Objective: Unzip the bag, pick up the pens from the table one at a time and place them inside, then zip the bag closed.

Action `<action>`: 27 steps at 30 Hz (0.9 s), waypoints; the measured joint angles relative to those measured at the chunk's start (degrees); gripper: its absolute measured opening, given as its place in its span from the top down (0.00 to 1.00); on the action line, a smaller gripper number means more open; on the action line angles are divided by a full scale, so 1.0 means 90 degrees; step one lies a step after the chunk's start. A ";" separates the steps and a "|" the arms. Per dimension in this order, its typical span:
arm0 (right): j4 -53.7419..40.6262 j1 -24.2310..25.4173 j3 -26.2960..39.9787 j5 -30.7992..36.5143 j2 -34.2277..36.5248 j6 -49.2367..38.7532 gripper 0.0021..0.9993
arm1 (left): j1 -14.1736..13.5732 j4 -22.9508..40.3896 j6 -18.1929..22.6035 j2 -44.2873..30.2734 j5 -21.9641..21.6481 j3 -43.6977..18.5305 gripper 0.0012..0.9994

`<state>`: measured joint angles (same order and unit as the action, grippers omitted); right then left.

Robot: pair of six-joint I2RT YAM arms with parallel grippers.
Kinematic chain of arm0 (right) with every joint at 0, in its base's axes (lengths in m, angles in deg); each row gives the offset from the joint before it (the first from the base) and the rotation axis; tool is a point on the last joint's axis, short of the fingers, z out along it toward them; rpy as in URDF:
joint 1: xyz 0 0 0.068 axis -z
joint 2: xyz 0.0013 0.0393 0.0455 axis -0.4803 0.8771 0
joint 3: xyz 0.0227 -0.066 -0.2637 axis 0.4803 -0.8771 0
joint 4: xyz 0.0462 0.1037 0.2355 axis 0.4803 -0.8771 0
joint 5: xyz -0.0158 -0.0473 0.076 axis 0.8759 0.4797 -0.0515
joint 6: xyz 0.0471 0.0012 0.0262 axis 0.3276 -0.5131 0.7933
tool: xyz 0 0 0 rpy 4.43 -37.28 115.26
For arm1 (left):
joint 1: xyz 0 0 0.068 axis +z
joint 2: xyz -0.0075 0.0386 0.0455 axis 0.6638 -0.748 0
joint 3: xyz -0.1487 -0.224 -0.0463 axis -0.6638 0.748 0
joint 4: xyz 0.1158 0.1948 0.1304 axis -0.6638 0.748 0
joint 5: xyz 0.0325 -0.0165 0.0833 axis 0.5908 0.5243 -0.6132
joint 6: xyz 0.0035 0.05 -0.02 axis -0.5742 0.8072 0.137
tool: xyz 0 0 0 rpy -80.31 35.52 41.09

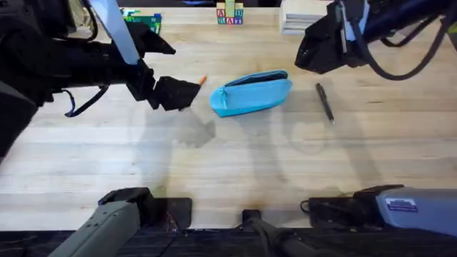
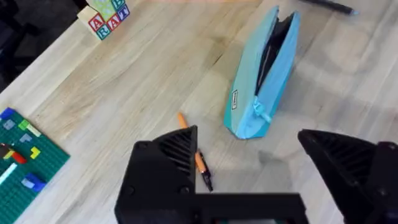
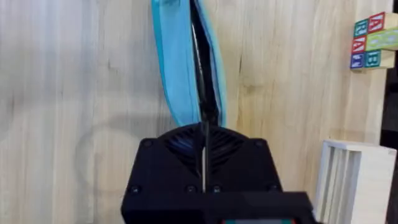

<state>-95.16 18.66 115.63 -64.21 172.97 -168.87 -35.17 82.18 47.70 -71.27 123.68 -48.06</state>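
Light wood-grain table (image 1: pixel 250 157) bears unzipped bag (image 1: pixel 251 93), letter blocks (image 1: pixel 229 14).

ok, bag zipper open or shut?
Open. The bag shows a dark gap along its top; the teal pull sits at one end.

Light was bright and even over the wood-grain table (image 1: pixel 235 157), with no strong glare. Soft grey shadows of the arms lay on it below the bag (image 1: pixel 250 93). In the overhead view the raised arms showed dark and blurred. The wrist views were slightly soft.
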 joint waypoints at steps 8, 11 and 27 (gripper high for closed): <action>0.0318 0.0012 0.0000 0.0000 0.0643 -0.0314 0.97 | 0.0000 0.0000 0.0000 -0.0001 0.0000 0.0000 0.00; 0.0524 0.0012 0.0000 0.0000 0.0872 -0.0351 0.97 | 0.0000 0.0000 -0.0002 -0.0001 0.0000 0.0000 0.00; 0.0752 0.0012 0.0000 0.0000 0.1617 -0.0355 0.97 | 0.0000 0.0000 -0.0019 -0.0002 0.0001 0.0000 0.00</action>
<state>-88.39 18.77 115.63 -64.21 187.53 -172.06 -35.17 82.18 47.53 -71.29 123.69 -48.06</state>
